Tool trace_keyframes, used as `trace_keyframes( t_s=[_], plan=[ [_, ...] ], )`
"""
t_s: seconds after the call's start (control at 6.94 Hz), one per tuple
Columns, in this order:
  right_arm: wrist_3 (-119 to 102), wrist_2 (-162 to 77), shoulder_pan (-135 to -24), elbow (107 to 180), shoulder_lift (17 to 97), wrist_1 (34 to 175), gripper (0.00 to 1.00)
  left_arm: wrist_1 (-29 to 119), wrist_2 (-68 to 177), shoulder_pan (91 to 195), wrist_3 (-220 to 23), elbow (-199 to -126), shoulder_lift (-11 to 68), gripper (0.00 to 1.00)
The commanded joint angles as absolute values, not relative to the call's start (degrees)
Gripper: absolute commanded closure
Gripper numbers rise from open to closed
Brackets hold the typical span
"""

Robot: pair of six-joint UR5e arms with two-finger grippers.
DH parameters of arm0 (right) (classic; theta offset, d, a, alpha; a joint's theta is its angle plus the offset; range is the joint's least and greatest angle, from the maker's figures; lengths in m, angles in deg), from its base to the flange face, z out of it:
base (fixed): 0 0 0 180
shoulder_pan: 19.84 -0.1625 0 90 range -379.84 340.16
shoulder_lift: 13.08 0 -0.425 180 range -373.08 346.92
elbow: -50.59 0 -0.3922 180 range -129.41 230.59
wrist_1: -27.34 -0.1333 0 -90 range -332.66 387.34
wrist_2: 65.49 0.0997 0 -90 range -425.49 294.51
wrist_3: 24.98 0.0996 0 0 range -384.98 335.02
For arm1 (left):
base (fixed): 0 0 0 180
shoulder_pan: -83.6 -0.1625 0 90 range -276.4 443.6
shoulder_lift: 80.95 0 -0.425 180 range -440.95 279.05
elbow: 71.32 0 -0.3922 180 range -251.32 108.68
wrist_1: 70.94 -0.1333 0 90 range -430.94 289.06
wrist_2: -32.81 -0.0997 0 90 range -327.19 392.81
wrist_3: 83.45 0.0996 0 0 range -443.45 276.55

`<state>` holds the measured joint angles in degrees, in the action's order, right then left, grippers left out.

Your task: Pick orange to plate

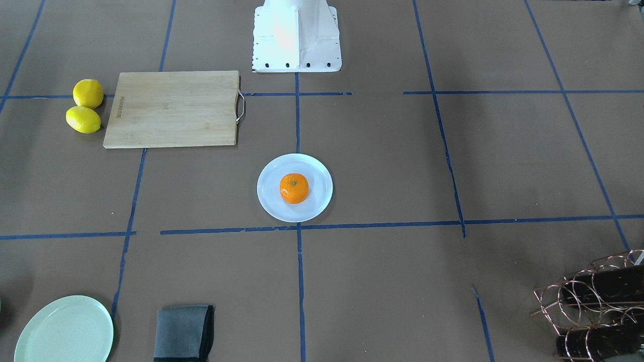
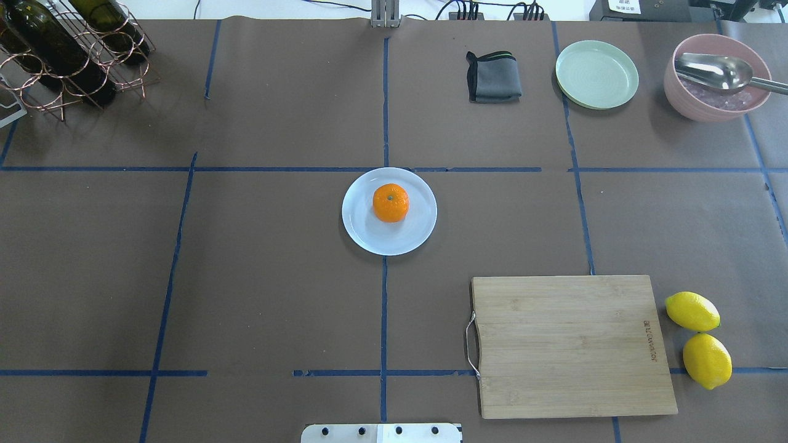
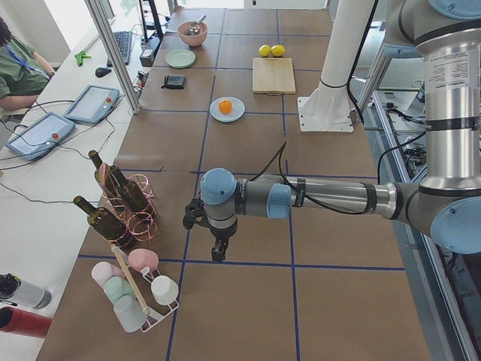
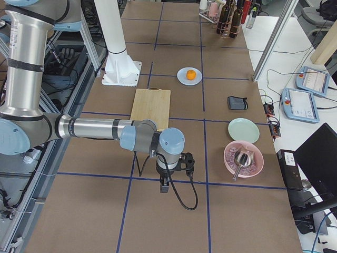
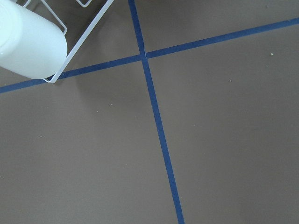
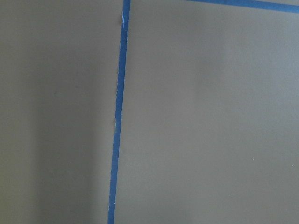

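At the middle of the table [image 2: 277, 295], well away from every edge, the orange [image 2: 390, 202] sits on the plate [image 2: 364, 232]. It is a touch off the plate's centre toward the far edge as my overhead camera has it, stem spot up.

Both arms hang out toward the table's ends, well apart from it. I see the left gripper [image 3: 217, 253] only from the camera at the table's left end. The arm is stretched out low there, tool pointing down above a blue tape line, near the wire bottle rack [image 3: 143, 222] and a rack of pastel cups [image 3: 143, 297]. Whether its fingers are spread or pressed together I cannot tell from that angle (its wrist camera gives me just brown paper, crossing tape and one white cup [image 5: 28, 39] in a wire frame). The right gripper [image 4: 164, 187] is the same story at the table's right end. It hangs tool-down above the tape, near the pink bowl [image 4: 227, 156], and I cannot tell how its fingers stand.

Toward the near right corner lies a wooden cutting board [image 2: 569, 344]. A lemon [image 2: 692, 311] and a second lemon [image 2: 707, 360] sit just off its right side, well in from the table's right edge. Along the far edge are a folded grey cloth [image 2: 494, 77], a pale green plate [image 2: 596, 74] and the pink bowl, with a metal spoon [image 2: 714, 71] in it.
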<state>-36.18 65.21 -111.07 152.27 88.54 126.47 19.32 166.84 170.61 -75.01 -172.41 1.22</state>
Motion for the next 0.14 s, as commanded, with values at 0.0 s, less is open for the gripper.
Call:
trace_keyframes(
  t_s=[0.0],
  plan=[
    [-36.1, 65.6, -111.0, 152.3, 88.5, 126.4, 0.00, 19.3, 166.8, 170.6, -75.0, -172.5, 1.3, 0.00]
  ],
)
